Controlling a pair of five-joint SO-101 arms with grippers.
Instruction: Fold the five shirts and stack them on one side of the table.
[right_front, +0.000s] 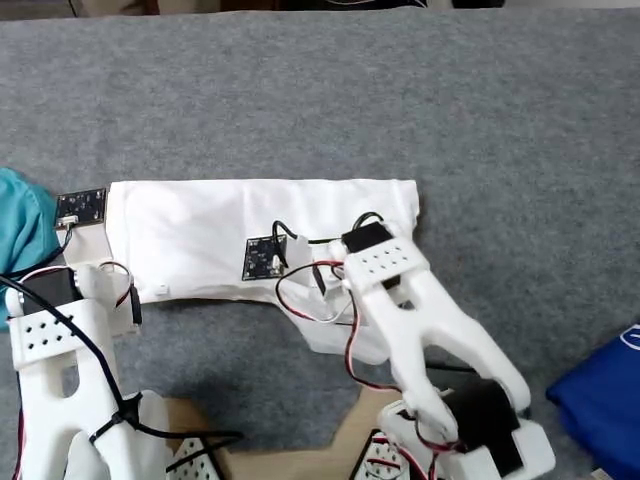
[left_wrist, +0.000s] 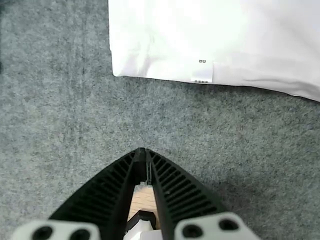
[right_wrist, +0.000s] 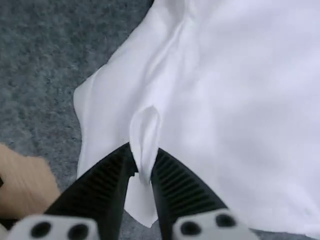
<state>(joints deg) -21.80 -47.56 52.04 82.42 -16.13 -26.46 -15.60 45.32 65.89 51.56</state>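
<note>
White shirt (right_front: 200, 235) was laid at the table (right_front: 400, 100) centre and judged partly folded. A fabric fold at its 5 o'clock edge was pinched by the right jaws; the left jaws were closed on nothing at 8 o'clock. Folding of the teal shirt (right_front: 20, 220) and blue shirt (right_front: 600, 400) was judged outstanding.

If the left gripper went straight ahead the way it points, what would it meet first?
Likely the near edge of the white shirt, beside its small label. Before that, just bare grey table cover lies ahead of the shut left gripper, whose height is hard to judge.
</note>
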